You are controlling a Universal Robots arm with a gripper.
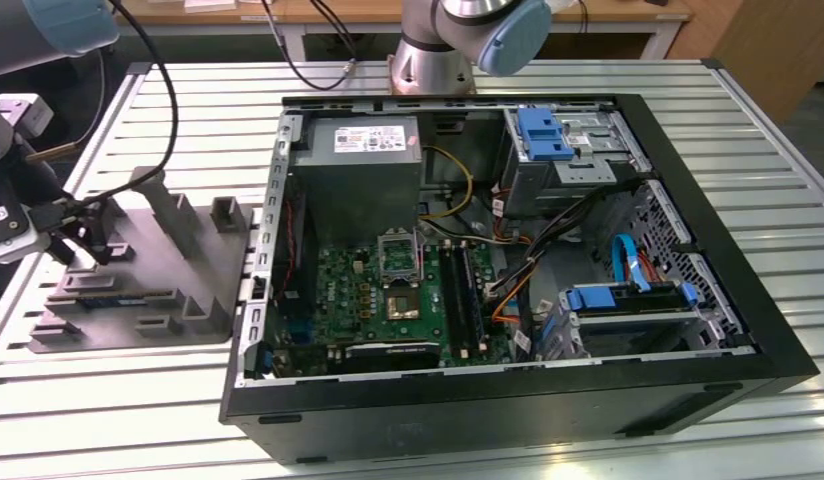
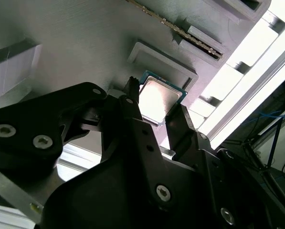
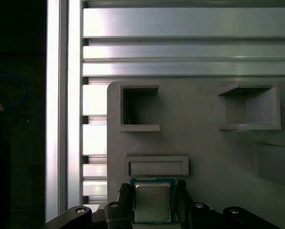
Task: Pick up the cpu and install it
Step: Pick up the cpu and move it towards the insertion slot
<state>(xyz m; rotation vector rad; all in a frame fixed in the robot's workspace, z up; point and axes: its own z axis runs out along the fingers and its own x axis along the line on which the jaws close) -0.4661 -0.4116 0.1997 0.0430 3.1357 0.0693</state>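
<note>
The cpu [image 3: 153,204], a small square chip with a pale silver top and a green edge, lies flat on the grey moulded tray [image 3: 209,148] just below a low raised rim. My gripper [image 3: 153,196] straddles it, and a black finger [image 3: 125,199] sits just beside each of two opposite edges. In the second wrist view the cpu [image 2: 157,97] shows between the same fingers [image 2: 132,102], still down on the tray [image 2: 85,43]. In the exterior view my gripper [image 1: 92,245] hangs low over the tray [image 1: 185,300] at the exterior view's left.
An open black computer case [image 1: 519,405] lies at the centre and right of the slatted aluminium table [image 1: 105,400]. Its green motherboard carries the black socket [image 1: 401,303] with the metal frame raised. The tray has upright posts and square pockets [image 3: 140,107]. Cables run overhead.
</note>
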